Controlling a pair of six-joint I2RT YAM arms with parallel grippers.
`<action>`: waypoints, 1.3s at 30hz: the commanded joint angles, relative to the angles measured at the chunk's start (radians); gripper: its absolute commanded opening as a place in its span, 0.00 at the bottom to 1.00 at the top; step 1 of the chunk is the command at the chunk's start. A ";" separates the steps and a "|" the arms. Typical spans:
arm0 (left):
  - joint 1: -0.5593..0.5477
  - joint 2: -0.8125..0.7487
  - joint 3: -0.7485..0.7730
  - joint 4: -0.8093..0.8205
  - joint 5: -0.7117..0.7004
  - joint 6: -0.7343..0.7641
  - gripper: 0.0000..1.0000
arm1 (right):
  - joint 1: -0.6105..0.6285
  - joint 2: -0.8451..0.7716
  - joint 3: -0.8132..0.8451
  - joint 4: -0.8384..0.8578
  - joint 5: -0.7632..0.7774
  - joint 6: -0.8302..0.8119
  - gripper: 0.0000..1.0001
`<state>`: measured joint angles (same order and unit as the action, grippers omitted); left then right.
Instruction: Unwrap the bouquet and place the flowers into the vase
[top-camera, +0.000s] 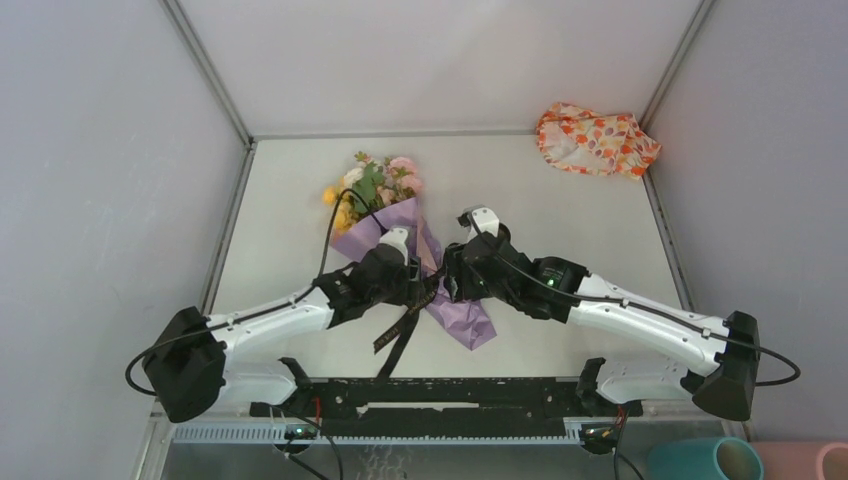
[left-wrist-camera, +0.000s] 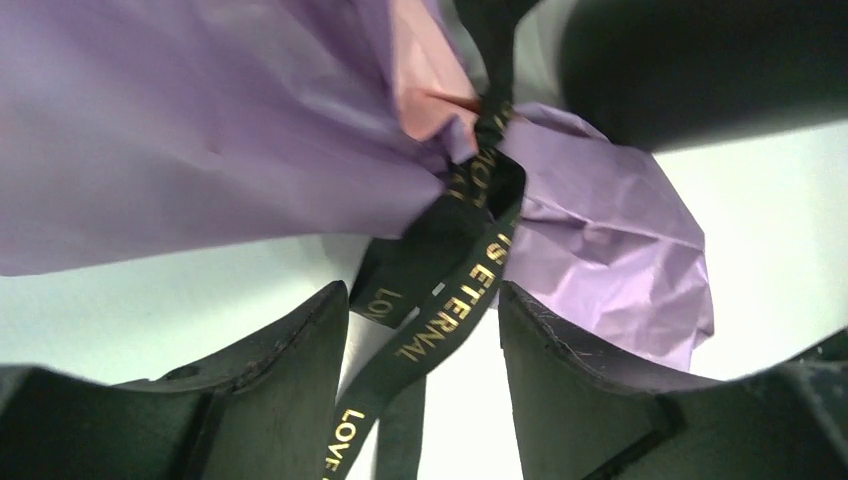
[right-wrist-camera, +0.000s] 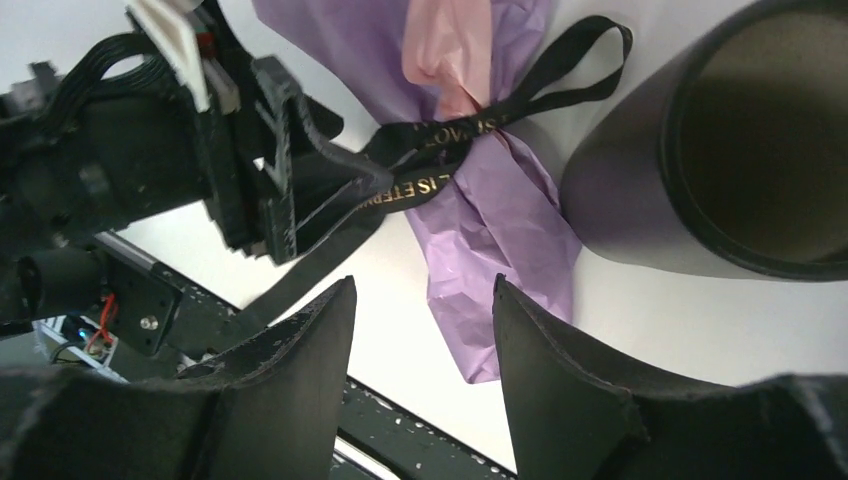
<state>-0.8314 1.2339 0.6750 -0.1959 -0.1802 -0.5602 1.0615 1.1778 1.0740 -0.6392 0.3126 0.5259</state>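
1. Where the left arm reaches in over the worktop (top-camera: 560, 220), the left hand (top-camera: 418, 280) sits at the tied neck of the bouquet (top-camera: 395, 225). Its fingers are apart and grip nothing. The black ribbon (left-wrist-camera: 440, 330) with gold lettering runs down through the gap between them, and I cannot tell whether it touches either finger.
2. Just ahead of that hand's fingertips, the ribbon is knotted around crinkled purple paper (left-wrist-camera: 150, 120). A wide sheet spreads to the left of the fingers, a smaller crumpled tail lies to their right, and a bit of pink lining shows at the knot.
3. Beyond the left hand, toward the far side of the worktop, the flowers (top-camera: 375, 185) stick out of the wide end of the wrapping, with pink, peach and yellow heads among green leaves.
4. The right hand (top-camera: 452, 282) faces the left hand across the bouquet's neck, just beside it. Its fingers are spread with nothing between them, and the purple tail lies ahead of its fingertips.
5. The vase (right-wrist-camera: 620, 200), a matte black cylinder, stands ahead and to the right of the right hand's fingers, close against the paper tail. Whether they touch I cannot tell.
6. Well apart from the right hand, in the far right corner, lies an orange-flowered cloth (top-camera: 597, 138).
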 joint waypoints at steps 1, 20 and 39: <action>-0.068 0.002 0.001 -0.007 -0.044 -0.024 0.62 | -0.018 -0.036 -0.028 0.048 -0.003 0.036 0.62; -0.178 0.154 0.035 -0.014 -0.101 -0.027 0.57 | -0.021 -0.041 -0.044 0.061 0.008 0.057 0.62; -0.186 0.164 0.110 -0.109 -0.214 -0.015 0.31 | -0.015 -0.011 -0.044 0.085 -0.007 0.051 0.61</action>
<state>-1.0126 1.4242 0.7467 -0.2951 -0.3565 -0.5766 1.0431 1.1687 1.0260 -0.6022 0.3050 0.5716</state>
